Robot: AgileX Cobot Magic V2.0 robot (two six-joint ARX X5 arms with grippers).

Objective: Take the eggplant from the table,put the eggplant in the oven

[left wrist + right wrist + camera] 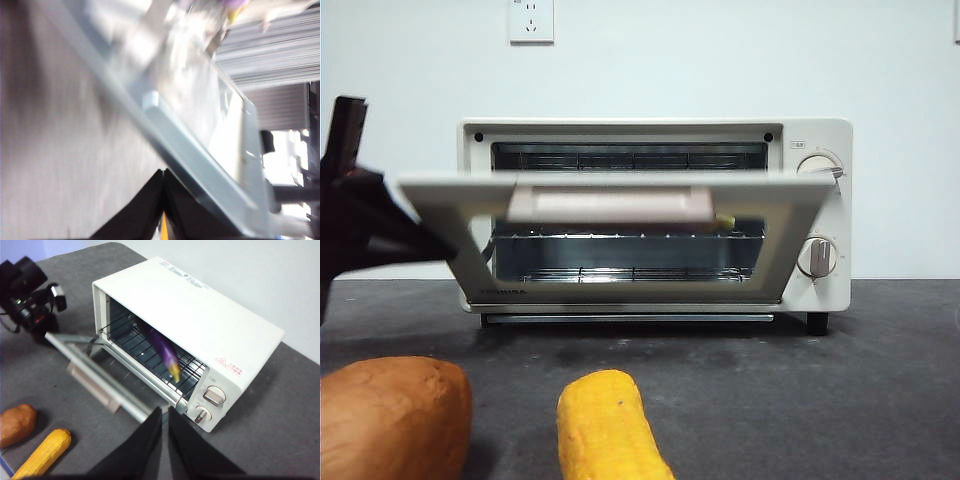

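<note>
A cream-white toaster oven (655, 215) is standing at the centre of the front view on a dark grey speckled table (880, 390), its glass door (620, 205) hanging half open at an upward and outward slant. The eggplant (164, 350) is already lying inside on the wire rack (150, 347), seen in the middle of the right wrist view as a purple cylinder with its yellowish stem tip pointing toward the knob side; in the front view only a small yellowish bit is showing behind the door handle (610, 205). The left gripper (380, 225) is sitting at the left edge of the front view, touching the door's left corner; its jaws are pressed together with nothing between them. The right gripper (164, 415) is hovering high above the table, jaws nearly closed and empty. A sweet potato (390, 415) and a yellow rough cylinder (610, 425) are resting at the bottom of the front view, well apart from the oven. The placing step appears done, and the door seems to be the matter in hand. If it is being shut, the next move calls for a steady upward push at that corner until it seats.
</note>
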